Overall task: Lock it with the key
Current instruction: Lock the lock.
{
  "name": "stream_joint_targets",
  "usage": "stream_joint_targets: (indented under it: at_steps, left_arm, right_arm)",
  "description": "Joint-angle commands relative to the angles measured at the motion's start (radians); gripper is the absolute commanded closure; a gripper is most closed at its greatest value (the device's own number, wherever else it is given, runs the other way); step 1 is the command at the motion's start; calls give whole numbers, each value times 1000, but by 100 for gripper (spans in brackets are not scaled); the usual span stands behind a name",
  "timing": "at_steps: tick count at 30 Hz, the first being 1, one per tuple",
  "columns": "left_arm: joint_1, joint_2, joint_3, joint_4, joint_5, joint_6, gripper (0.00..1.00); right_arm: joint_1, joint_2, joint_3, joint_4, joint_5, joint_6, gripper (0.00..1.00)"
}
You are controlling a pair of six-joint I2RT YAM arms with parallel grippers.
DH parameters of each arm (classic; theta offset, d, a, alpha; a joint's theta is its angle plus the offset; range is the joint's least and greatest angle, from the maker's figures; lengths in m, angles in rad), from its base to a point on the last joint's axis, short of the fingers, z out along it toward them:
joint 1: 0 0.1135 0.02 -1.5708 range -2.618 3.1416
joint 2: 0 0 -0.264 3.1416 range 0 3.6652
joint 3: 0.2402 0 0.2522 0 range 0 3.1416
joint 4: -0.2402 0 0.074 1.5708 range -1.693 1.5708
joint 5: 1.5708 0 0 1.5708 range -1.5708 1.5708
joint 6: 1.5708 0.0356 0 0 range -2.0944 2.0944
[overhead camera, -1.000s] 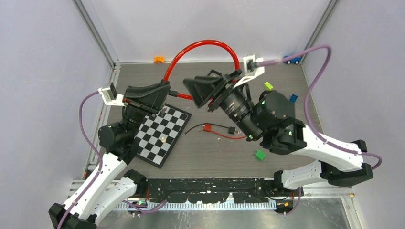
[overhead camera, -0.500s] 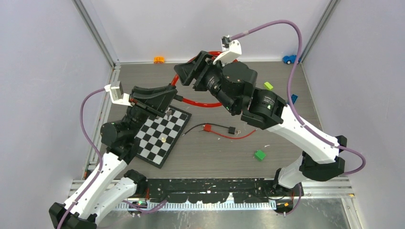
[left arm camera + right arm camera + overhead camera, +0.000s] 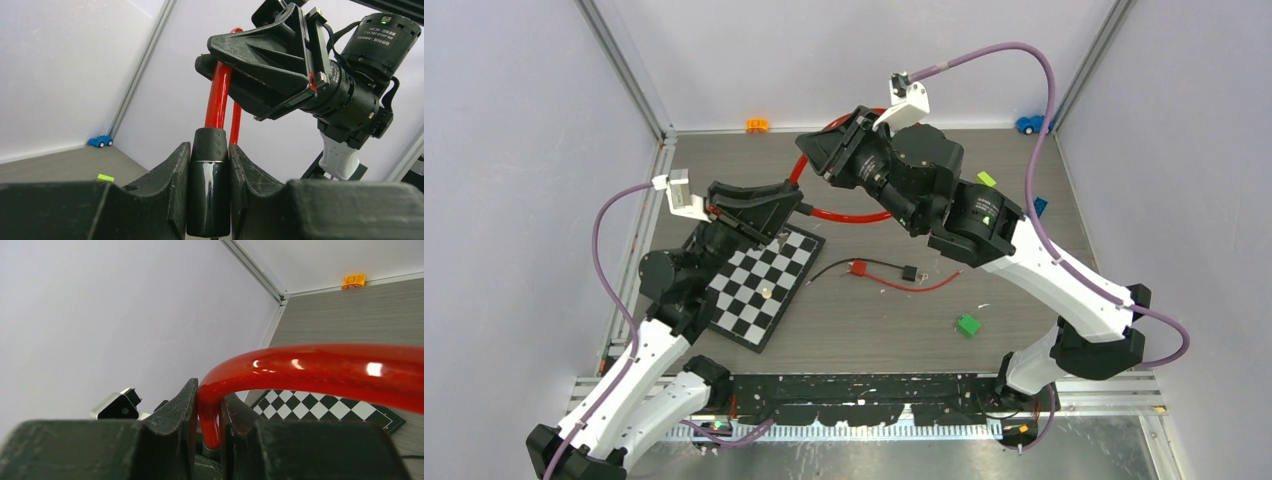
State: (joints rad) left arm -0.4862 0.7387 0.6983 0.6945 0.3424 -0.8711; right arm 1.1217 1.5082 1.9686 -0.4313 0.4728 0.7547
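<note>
Top external: left gripper (image 3: 210,155) clamped on black lock barrel (image 3: 209,200), right gripper (image 3: 207,402) pinching red cable (image 3: 320,367), both raised over chessboard's (image 3: 759,285) far edge, toward far-left corner.

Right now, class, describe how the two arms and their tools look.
The left arm and right arm have white links and black joints. The left tool and right tool are black wedges; purple cables feed white camera brackets.
</note>
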Motion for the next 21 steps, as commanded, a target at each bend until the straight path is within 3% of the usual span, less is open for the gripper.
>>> stream_joint_targets:
  at_steps: [1,3,6,14,17,21]
  left_arm:
    - [-3,-9,64,12,19,46,100]
    - [-3,-2,84,-26,37,65,97]
    - [-3,9,120,-84,87,118,74]
    - [-3,5,222,-296,160,293,40]
    - [-3,4,254,-369,162,346,33]
    - [-3,17,315,-484,162,444,33]
  right_arm:
    - [1,-9,-9,28,-8,-14,99]
    - [0,-11,-17,28,3,-23,99]
    - [0,-10,-19,16,25,-34,99]
    - [0,-2,-8,-34,69,-73,99]
    - [0,-5,-13,-40,81,-84,99]
    - [0,0,7,-72,89,-106,99]
